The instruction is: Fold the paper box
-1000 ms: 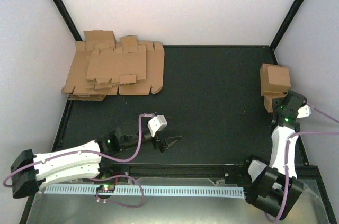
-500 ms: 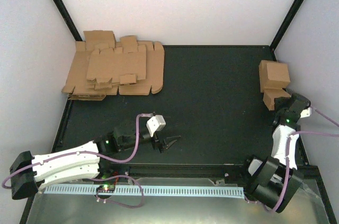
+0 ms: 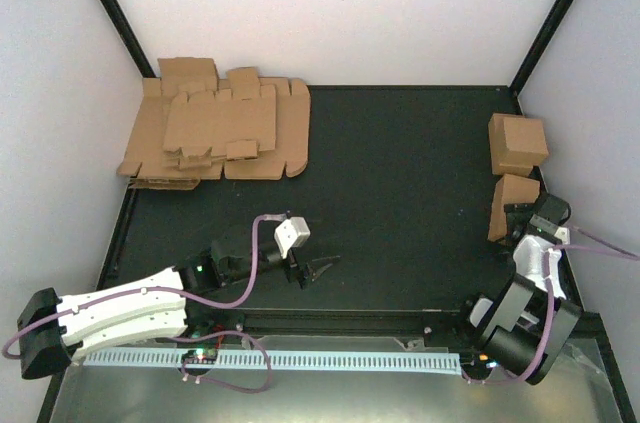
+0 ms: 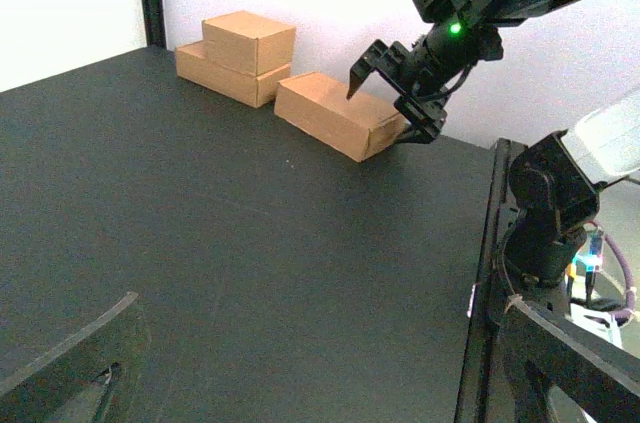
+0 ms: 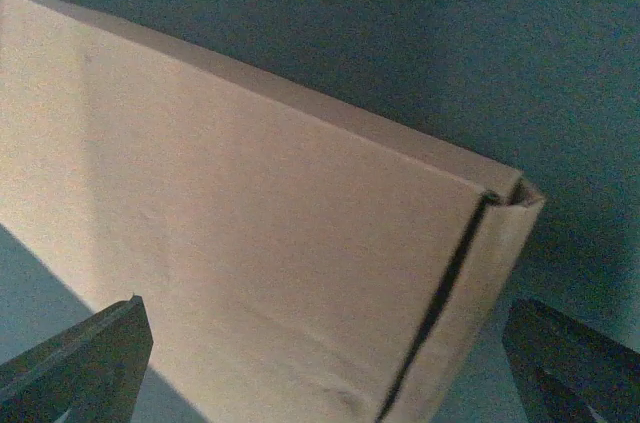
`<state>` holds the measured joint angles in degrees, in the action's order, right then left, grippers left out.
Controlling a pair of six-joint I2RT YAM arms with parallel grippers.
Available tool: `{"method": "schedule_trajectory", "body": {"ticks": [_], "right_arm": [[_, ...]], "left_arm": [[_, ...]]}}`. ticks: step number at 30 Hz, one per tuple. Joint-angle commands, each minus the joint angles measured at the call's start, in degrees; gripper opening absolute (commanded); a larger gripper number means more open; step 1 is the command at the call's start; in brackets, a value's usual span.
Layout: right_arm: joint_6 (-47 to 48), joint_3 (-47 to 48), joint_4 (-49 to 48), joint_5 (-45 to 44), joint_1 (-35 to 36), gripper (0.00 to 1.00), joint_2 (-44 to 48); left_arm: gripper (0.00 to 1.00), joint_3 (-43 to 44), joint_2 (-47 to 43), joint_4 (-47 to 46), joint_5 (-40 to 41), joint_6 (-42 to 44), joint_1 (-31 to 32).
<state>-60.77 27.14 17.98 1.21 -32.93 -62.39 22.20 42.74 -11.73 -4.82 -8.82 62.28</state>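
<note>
The paper box [image 3: 508,201] is folded shut and lies on the black table near the right edge. It shows in the left wrist view as a long brown box [image 4: 325,113] resting flat. My right gripper [image 3: 524,223] is open, its jaws straddling the box's near end [image 4: 385,108] without pressing it. The box's lid and end flap [image 5: 260,233] fill the right wrist view, one dark finger [image 5: 80,363] standing off each side. My left gripper [image 3: 318,268] hovers open over the table's near middle with nothing between its fingers [image 4: 70,368].
Two more folded boxes [image 3: 518,143] are stacked just behind the paper box, seen too as a stack [image 4: 240,51] by the wall. A pile of flat cardboard blanks [image 3: 215,133] lies at the far left corner. The black frame rail [image 3: 340,318] runs along the near edge.
My right gripper has opened and let go of the paper box, which now rests on the table a little nearer. The right arm has drawn back toward its base. The left arm has barely moved.
</note>
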Motion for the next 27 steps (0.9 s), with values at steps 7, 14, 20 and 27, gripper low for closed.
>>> {"method": "schedule_trajectory", "body": {"ticks": [7, 14, 20, 27], "right_arm": [[4.8, 2.2, 7.0, -5.0, -0.4, 0.99, -1.7], [6.9, 2.3, 2.1, -1.1, -3.0, 0.96, -2.4], [7.2, 6.8, 0.0, 0.2, -3.1, 0.88, -7.5], [7.4, 9.4, -2.2, -0.2, -3.1, 0.82, -12.5]], "left_arm": [[0.99, -0.4, -0.5, 0.4, -1.8, 0.4, -0.4], [0.99, -0.9, -0.7, 0.2, -2.4, 0.2, -0.4], [0.99, -1.0, -0.4, -0.1, -2.7, 0.1, -0.4], [0.99, -1.0, 0.0, 0.2, -2.6, 0.3, -0.5]]}}
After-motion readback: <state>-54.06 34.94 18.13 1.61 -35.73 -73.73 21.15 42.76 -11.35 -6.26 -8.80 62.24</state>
